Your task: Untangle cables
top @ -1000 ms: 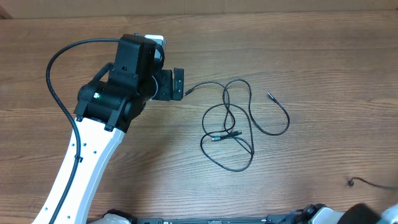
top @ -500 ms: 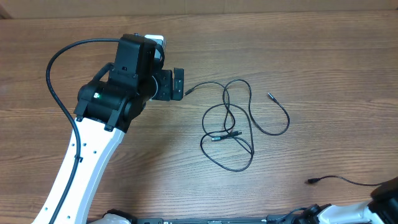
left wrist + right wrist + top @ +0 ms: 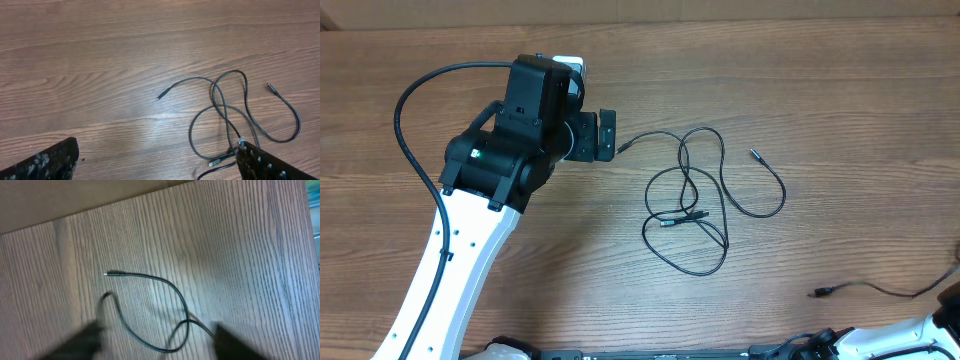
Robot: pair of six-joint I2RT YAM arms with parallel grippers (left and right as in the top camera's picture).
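1. The tangled cables (image 3: 688, 200) are thin black cords lying flat mid-table in loose loops that cross one another several times.
2. Their left plug (image 3: 623, 147) sticks out beyond the loops, the right plug (image 3: 754, 153) lies opposite it, and two more meet inside the loops.
3. A separate cable (image 3: 865, 288) curves well apart, near the table's front right edge.

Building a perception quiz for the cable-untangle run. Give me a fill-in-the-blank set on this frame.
1. The gripper nearest the tangled cables belongs to the ___ arm.
2. In its wrist view, its jaws stand ___.
3. Apart from the tangle, ___ loose cable lies near the overhead view's lower right corner.
Missing words: left; open; one.
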